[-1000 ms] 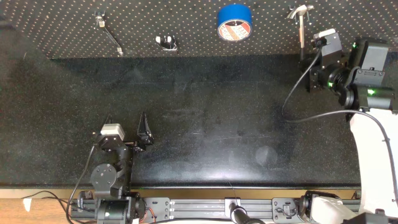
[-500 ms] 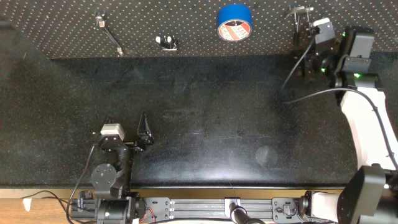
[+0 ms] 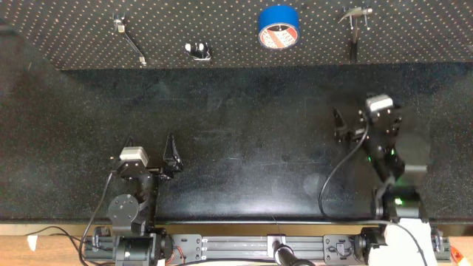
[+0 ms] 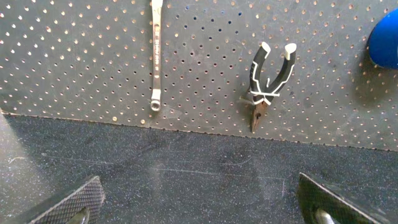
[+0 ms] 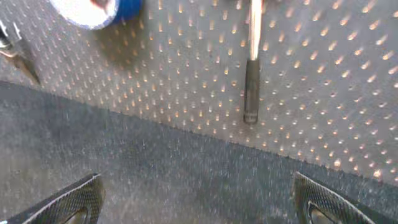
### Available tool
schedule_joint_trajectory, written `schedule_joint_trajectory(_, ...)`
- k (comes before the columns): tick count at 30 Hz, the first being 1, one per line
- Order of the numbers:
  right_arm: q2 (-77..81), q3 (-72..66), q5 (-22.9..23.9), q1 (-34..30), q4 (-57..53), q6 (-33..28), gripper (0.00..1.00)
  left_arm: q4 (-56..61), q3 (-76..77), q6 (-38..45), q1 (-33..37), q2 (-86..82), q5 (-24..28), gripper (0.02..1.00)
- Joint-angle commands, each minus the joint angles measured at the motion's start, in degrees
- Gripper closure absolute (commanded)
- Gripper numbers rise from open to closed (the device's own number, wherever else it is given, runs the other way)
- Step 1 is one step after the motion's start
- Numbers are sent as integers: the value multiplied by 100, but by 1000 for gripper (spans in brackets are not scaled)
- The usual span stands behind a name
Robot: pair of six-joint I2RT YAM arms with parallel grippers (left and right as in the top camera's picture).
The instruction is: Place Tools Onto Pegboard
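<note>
Four tools hang on the pegboard (image 3: pixel 66 29): a wrench (image 3: pixel 131 41), black-handled pliers (image 3: pixel 198 50), a blue tape roll (image 3: pixel 278 26) and a hammer (image 3: pixel 355 29). My right gripper (image 3: pixel 341 127) is over the black mat, well back from the hammer, open and empty. Its wrist view looks at the hammer handle (image 5: pixel 251 81) with the tape roll (image 5: pixel 99 9) beside it, and its fingers (image 5: pixel 68 199) stand wide apart. My left gripper (image 3: pixel 171 155) rests near its base, open and empty, facing the wrench (image 4: pixel 155 56) and pliers (image 4: pixel 268 81).
The black mat (image 3: pixel 244 133) spans the worktop between the arms and the pegboard. Cables trail from both arms. The table's wooden front edge (image 3: pixel 44 230) runs along the bottom.
My right arm has pulled back from the hammer at the pegboard to the middle right of the mat; the hammer stays hanging. The left arm has not moved.
</note>
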Motion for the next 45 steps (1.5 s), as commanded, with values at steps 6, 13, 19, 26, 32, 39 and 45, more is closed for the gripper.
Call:
schedule_joint_trajectory(6,-2400,-1561,363,98,494,446,25,-39,-13,-28,24,-46,61,23)
schedule_joint_trajectory(13,-4437,-1561,603,592,-1814,448,27,-39,-13,-28,24,-46,61,23)
schedule_joint_trajectory(19,-4675,-1558,610,752,-1958,446,25,-39,-13,-28,24,-46,61,23)
schedule_joint_trajectory(26,-4675,-1558,610,752,-1956,446,25,-39,-13,-28,24,-46,61,23)
schedule_joint_trajectory(32,-4673,-1558,610,752,-1950,444,25,-39,-13,-28,24,-46,61,23)
schedule_joint_trajectory(39,-4673,-1558,610,752,-1947,446,25,-39,-13,-28,24,-46,61,23)
schedule_joint_trajectory(45,-4673,-1558,610,752,-1947,446,25,-39,-13,-28,24,-46,61,23)
